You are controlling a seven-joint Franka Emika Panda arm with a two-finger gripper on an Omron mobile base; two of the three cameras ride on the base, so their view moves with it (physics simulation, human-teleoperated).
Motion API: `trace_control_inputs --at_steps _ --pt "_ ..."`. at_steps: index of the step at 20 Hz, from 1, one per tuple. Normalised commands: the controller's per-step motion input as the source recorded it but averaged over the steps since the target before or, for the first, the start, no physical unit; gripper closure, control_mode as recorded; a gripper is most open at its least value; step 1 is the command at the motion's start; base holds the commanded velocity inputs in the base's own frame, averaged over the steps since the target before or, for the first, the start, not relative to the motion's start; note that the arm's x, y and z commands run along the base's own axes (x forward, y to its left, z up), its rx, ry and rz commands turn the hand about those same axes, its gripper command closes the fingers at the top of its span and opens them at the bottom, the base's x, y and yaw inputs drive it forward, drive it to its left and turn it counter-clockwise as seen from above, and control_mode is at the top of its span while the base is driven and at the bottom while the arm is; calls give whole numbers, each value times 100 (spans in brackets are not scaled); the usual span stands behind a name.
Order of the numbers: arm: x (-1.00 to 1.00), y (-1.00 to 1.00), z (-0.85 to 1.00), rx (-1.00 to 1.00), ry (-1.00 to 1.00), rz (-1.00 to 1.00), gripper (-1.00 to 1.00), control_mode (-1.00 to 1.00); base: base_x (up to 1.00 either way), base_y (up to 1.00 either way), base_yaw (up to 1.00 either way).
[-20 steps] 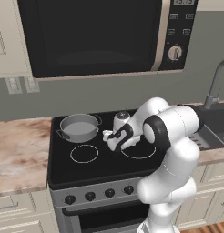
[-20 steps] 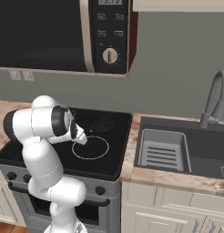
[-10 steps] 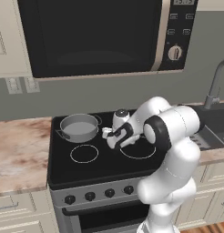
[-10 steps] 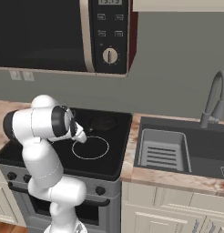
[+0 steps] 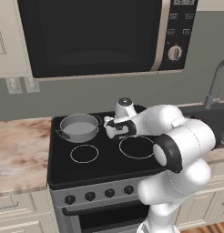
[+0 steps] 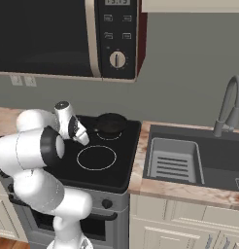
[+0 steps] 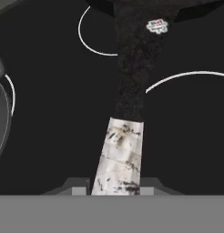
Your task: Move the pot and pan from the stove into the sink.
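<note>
The gripper (image 5: 112, 129) is sitting over the middle of the stove (image 5: 86, 170) with its jaws pulled together on the pan (image 6: 110, 122) handle, right at the light tip, going by the hand view where the handle (image 7: 125, 136) is running straight up from between the fingertips. The pan itself is held up above the stove's back right burner, handle pointing toward the pot (image 5: 78, 127).

I'm thinking a small skillet like this is stiff and fairly light, but grabbing it at the very end of the handle means the bowl is going to want to sag or twist, so a firm squeeze matters.

The pot is waiting on the back left burner, just beside the hand. Further right of the stove, the sink (image 6: 216, 153) is holding a slotted rack (image 6: 171, 160), and the faucet (image 6: 228, 109) is rising behind it, so both are things to steer around.
</note>
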Motion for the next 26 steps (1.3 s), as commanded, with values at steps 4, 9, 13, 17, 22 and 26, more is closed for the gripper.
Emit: trace_control_inputs --at_steps 4,9,13,17,22,26 --pt "-42 -11 76 1 0 -6 100 -100 0 0 0" --pt "-62 -19 64 0 0 -3 100 -100 0 0 0" --pt "-70 -24 60 0 0 -2 100 -100 0 0 0" --pt "-67 -28 53 0 0 -1 100 -100 0 0 0" --pt "-61 -21 21 1 -4 7 100 -100 0 0 0" --pt "-39 -4 0 0 -11 8 100 -100 0 0 0"
